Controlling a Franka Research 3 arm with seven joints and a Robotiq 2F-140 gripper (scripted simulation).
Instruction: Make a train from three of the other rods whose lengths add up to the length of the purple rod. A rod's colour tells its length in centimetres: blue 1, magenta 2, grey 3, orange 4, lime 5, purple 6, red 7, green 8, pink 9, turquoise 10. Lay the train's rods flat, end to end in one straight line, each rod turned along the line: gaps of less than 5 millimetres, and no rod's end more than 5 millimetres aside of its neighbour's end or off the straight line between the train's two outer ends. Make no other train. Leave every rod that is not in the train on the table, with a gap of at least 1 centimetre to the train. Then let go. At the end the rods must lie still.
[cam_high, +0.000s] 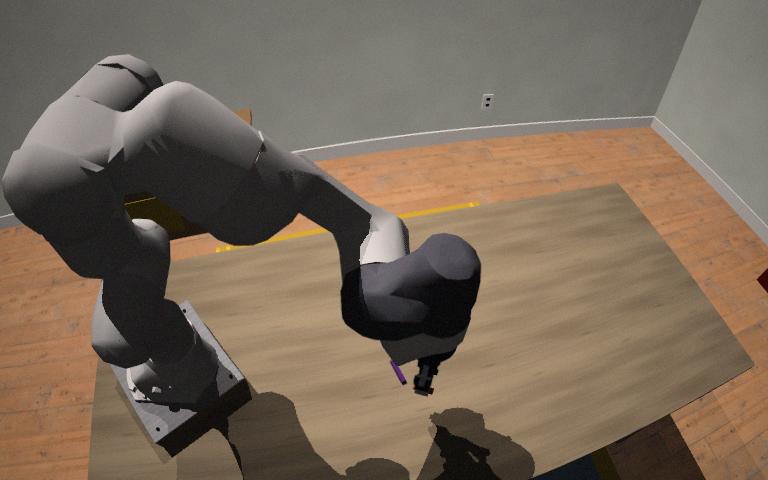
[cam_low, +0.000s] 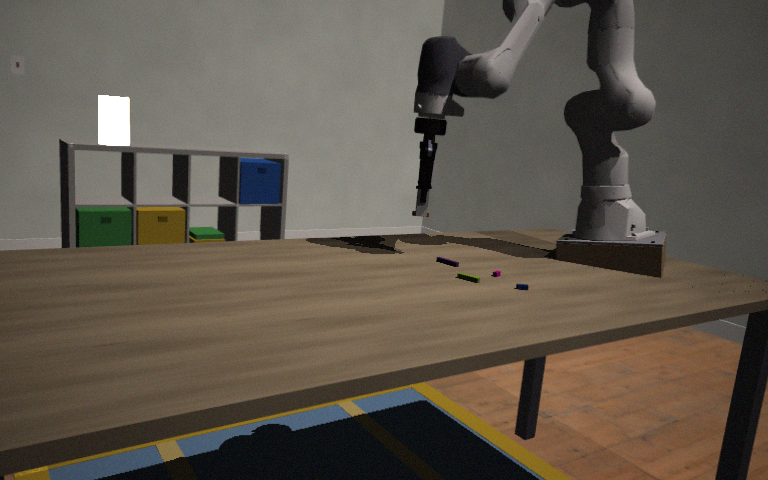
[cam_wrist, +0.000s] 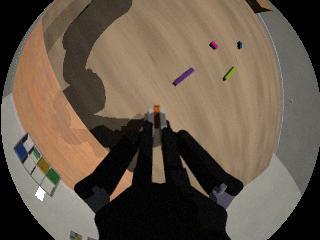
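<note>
My gripper (cam_high: 423, 389) (cam_low: 421, 211) (cam_wrist: 156, 115) is shut on the orange rod (cam_wrist: 156, 108), whose ends stick out on both sides of the fingertips, and holds it above the table. The purple rod (cam_high: 398, 372) (cam_low: 447, 262) (cam_wrist: 183, 76) lies flat near the gripper. The lime rod (cam_low: 468, 277) (cam_wrist: 229, 73) lies beyond it, apart. The small magenta rod (cam_low: 496, 273) (cam_wrist: 214, 45) and the small blue rod (cam_low: 522, 286) (cam_wrist: 240, 45) lie apart from each other and from the lime rod. The arm hides the lime, magenta and blue rods in the top view.
The wooden table (cam_high: 566, 339) (cam_low: 226, 316) carries the robot's base block (cam_high: 164, 427) (cam_low: 611, 261). Shadows of the arm fall across part of the table. A shelf (cam_low: 175, 151) with coloured boxes stands by the wall, away from the table.
</note>
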